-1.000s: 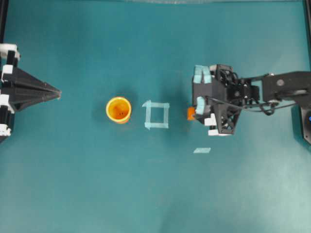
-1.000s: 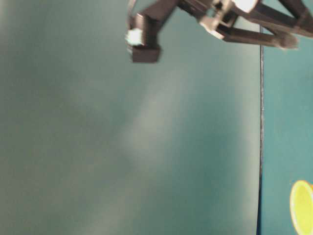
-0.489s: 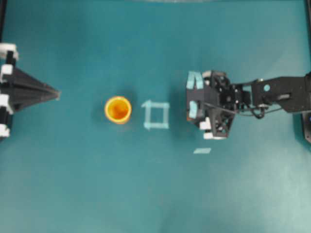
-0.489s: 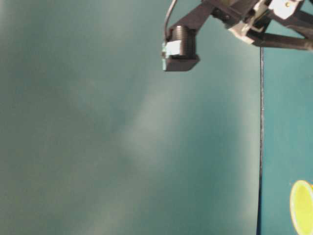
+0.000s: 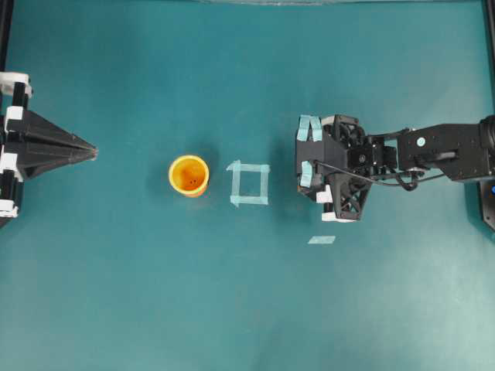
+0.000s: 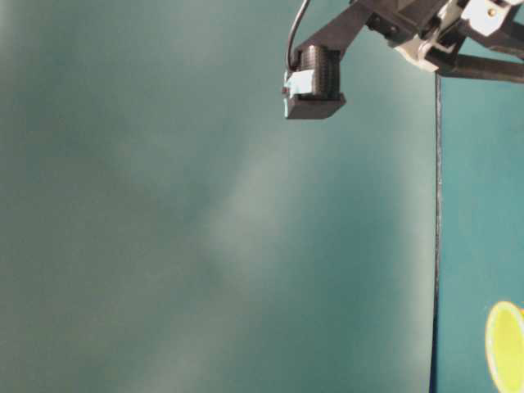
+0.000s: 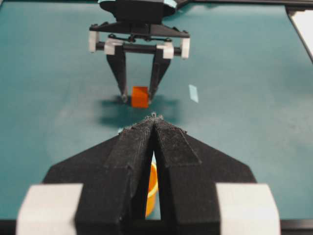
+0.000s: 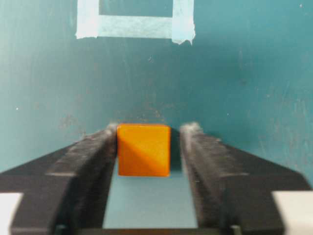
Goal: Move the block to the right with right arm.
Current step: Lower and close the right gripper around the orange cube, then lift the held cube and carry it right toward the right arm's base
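1. Block (image 8: 144, 149): small orange cube with no long axis, resting flat on the teal counter (image 8: 244, 63), its faces square to the right gripper's (image 8: 146, 142) fingers (image 8: 88, 161).
2. Right gripper: jaws apart, straddling the block; left finger touching or nearly touching it, a narrow gap at the other.
3. Tape square (image 5: 249, 184): just beyond the block, between it and the cup (image 5: 189, 175).
4. Left gripper (image 7: 154, 120): jaws together, well apart from the block.
5. Tape strip (image 5: 322, 239): loose, near the right gripper.

Orange cup (image 5: 189, 175) stands beside tape square (image 5: 249, 184).
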{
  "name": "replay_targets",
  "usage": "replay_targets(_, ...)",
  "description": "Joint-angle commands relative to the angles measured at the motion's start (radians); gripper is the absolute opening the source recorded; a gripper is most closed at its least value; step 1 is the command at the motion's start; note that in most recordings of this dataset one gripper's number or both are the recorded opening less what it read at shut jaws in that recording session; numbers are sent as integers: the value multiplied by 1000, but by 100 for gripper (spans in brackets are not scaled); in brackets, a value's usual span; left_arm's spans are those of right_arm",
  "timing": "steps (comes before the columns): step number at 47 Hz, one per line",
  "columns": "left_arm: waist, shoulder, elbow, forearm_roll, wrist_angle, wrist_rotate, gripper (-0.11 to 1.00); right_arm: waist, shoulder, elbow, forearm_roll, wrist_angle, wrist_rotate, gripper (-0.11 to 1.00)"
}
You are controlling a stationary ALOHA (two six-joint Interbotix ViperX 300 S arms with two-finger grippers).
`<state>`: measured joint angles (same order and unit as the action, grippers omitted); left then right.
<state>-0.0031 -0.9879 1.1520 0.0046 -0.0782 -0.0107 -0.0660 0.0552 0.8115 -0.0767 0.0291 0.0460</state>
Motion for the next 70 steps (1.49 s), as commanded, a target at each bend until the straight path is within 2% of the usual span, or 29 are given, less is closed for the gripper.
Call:
replay_targets(1,-2,3,-28,3,-5,3,0,6,-12,-8,11,-6,2,51)
replay_targets(6,-2,5,-28,3,-5,5,0,20,-12,-12,12,-5,2,41)
replay_targets(19,-2,5,-28,2,-5,2,0,52,-48,-40,14,35,2,41)
replay_targets(70,-2,3,-28,3,-5,2,0,52,-336,-72,11,333,-2,41)
